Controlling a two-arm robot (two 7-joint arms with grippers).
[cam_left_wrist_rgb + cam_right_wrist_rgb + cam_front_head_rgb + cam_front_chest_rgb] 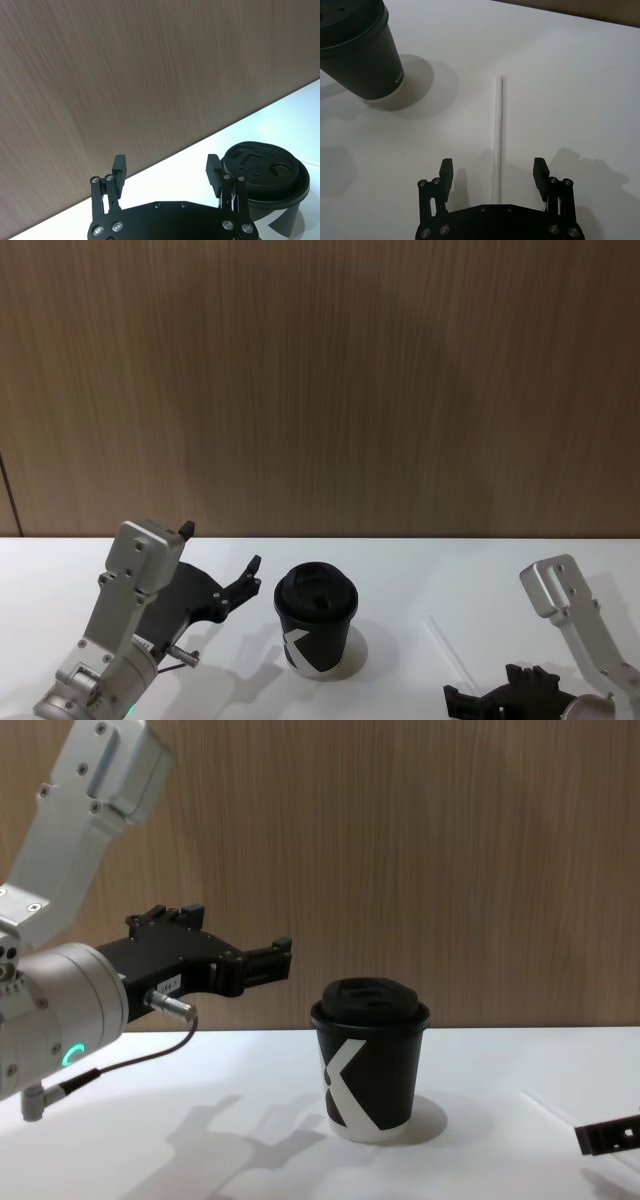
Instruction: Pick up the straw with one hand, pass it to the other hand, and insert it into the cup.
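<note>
1. Because the straw (498, 130) lies flat on the bench (580, 75), to the right of the cup (362, 55) and clear of it, my right tool (492, 167) has little to bite. Its jaws stand wide and empty, one on each side of the stretch of straw farthest from the cup. If I close too high, the pads pass over it; too low, and they scrape the bench.
2. When the jaws close, a thing this thin and light may roll aside, or get pinched off-centre and tilt as I lift.
3. Since the grip falls near one end, I judge the long free part may swing and knock the cup.
4. While my left tool (222, 548) hovers just left of the cup, jaws wide and holding nothing, the hand-over is the weak point. If it closes before the straw sits between its pads, or my right tool lets go early, the straw drops.
5. If the straw arrives slanted, it may miss the hole in the lid (260, 165) and push the light cup over.
</note>
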